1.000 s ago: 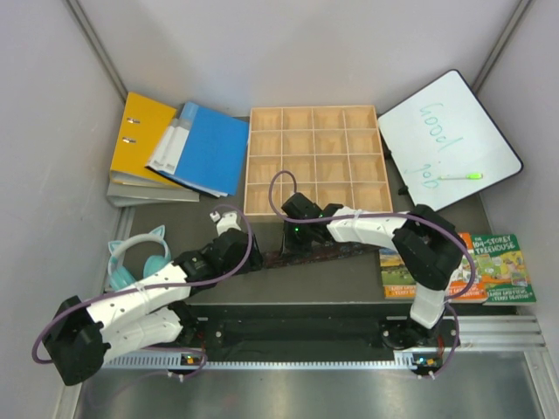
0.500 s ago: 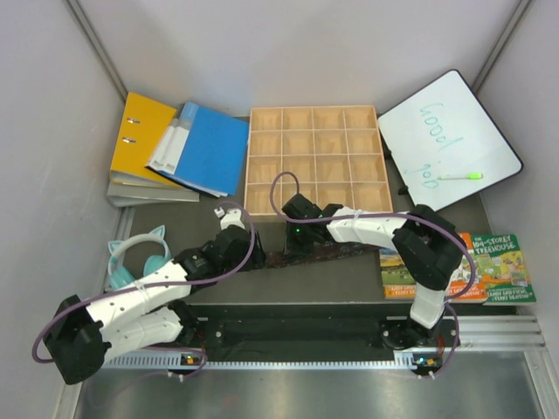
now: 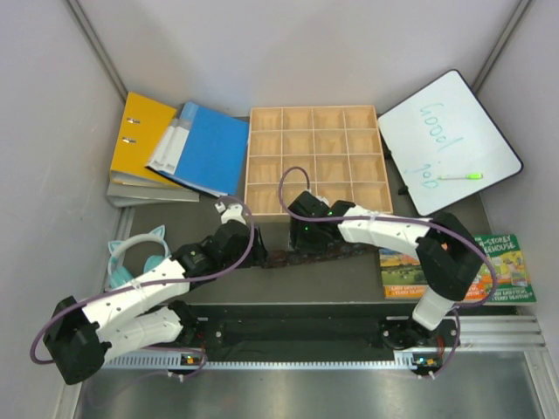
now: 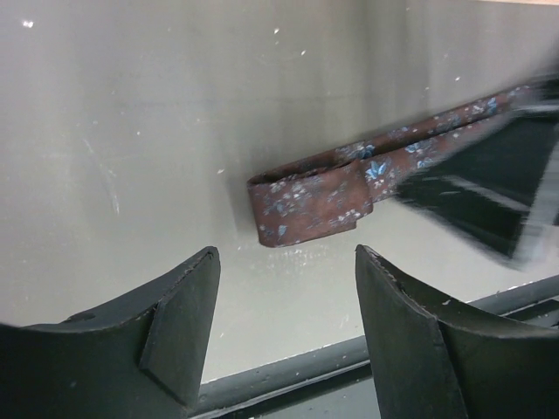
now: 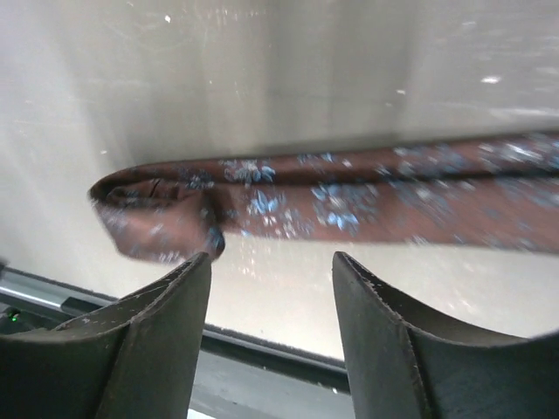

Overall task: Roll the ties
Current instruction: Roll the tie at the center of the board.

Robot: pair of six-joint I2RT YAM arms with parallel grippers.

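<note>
Grey metal tabletop (image 4: 131, 122): brown speckled fabric tie (image 4: 314, 205), end folded, just ahead of L gripper (image 4: 286, 262), R gripper (image 5: 272, 266); both jaws apart, empty.

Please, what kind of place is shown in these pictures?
Probably a robot test cell, not a home: two arms bolted to a walled table, with mixed props laid out, such as binders, a wooden grid tray and a whiteboard.
</note>
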